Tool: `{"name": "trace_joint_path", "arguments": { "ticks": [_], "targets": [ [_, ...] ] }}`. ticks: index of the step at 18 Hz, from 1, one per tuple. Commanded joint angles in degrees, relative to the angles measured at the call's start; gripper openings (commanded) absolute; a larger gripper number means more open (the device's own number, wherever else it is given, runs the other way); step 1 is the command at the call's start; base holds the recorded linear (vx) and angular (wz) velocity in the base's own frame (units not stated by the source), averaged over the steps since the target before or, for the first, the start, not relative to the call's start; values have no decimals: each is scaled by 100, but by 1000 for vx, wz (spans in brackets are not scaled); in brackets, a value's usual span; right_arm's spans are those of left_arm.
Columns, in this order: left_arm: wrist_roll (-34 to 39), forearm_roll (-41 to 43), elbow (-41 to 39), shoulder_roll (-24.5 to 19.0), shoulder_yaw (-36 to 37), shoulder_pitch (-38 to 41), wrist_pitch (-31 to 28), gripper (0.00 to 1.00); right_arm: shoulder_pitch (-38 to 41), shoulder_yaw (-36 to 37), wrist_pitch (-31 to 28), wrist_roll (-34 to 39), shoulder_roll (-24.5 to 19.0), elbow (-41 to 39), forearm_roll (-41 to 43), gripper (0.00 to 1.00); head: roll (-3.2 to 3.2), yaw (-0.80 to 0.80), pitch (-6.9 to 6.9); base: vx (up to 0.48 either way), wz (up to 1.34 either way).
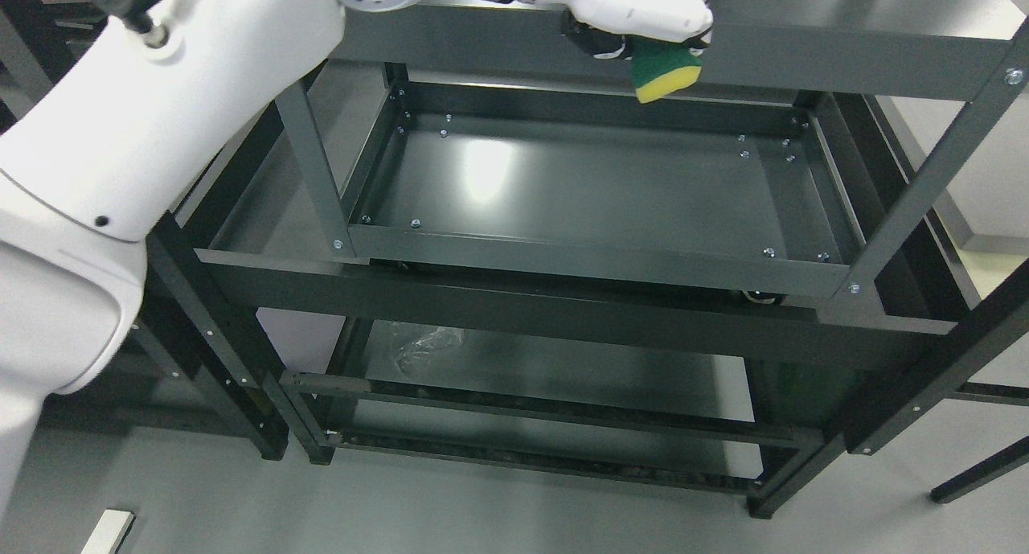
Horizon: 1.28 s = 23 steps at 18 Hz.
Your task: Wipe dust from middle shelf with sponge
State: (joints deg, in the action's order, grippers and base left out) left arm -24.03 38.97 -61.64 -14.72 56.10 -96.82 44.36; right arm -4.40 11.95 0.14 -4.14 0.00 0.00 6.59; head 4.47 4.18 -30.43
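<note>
The left hand (643, 11) grips the sponge (664, 71), held up at the top shelf's (844, 59) front rail, above the middle shelf (595, 188). Wiping looks not yet begun; next, the sponge must drop onto that tray and sweep.
</note>
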Motion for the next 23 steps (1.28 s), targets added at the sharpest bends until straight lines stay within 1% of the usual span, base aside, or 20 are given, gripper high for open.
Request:
{"name": "trace_joint_path", "arguments": {
  "ticks": [1,4,7,8,9,10,12,13,15,17,19,21,22,23],
  "targets": [
    [-14,-432,-1868,-2584,-389,479,64,2,0,0,-418,1,100,-100,0,100,0,0,0,0,0],
    [-5,-635,-1913,-3622,-617,646,64,2,0,0,-418,1,100,-100,0,100,0,0,0,0,0],
    [3,-776,-1904,-4501,-942,970,64,2,0,0,-418,1,100,-100,0,100,0,0,0,0,0],
    [-5,-820,-1904,-4817,-1152,1154,64,2,0,0,-418,1,100,-100,0,100,0,0,0,0,0],
    [3,-855,-1895,-4995,-1415,1391,64,2,0,0,-418,1,100,-100,0,100,0,0,0,0,0],
    [-5,-908,-1895,-5040,-1679,1646,64,2,0,0,-418,1,100,-100,0,100,0,0,0,0,0],
    [-5,-1502,-1895,-4883,-2286,2331,64,2,0,0,-418,1,100,-100,0,100,0,0,0,0,0],
    [3,-1898,-1895,-4682,-2375,2490,64,2,0,0,-418,1,100,-100,0,100,0,0,0,0,0],
    [3,-2934,-1904,-3858,-2376,2589,64,0,0,0,-418,1,100,-100,0,100,0,0,0,0,0],
    [30,-3332,-1913,-2734,-2359,2510,64,0,0,0,-418,1,100,-100,0,100,0,0,0,0,0],
    [30,-3422,-1913,-1644,-2323,2510,64,0,0,0,-418,1,100,-100,0,100,0,0,0,0,0],
    [30,-3405,-1896,-545,-1930,2588,64,0,0,0,-418,1,100,-100,0,100,0,0,0,0,-5],
    [38,-3387,-1852,-166,-1762,2719,64,0,0,0,-418,1,100,-100,0,100,0,0,0,-1,-10],
    [56,-3352,-1782,325,-1700,2990,64,0,0,0,-418,1,100,-100,0,100,0,0,0,0,0]
  ]
}}
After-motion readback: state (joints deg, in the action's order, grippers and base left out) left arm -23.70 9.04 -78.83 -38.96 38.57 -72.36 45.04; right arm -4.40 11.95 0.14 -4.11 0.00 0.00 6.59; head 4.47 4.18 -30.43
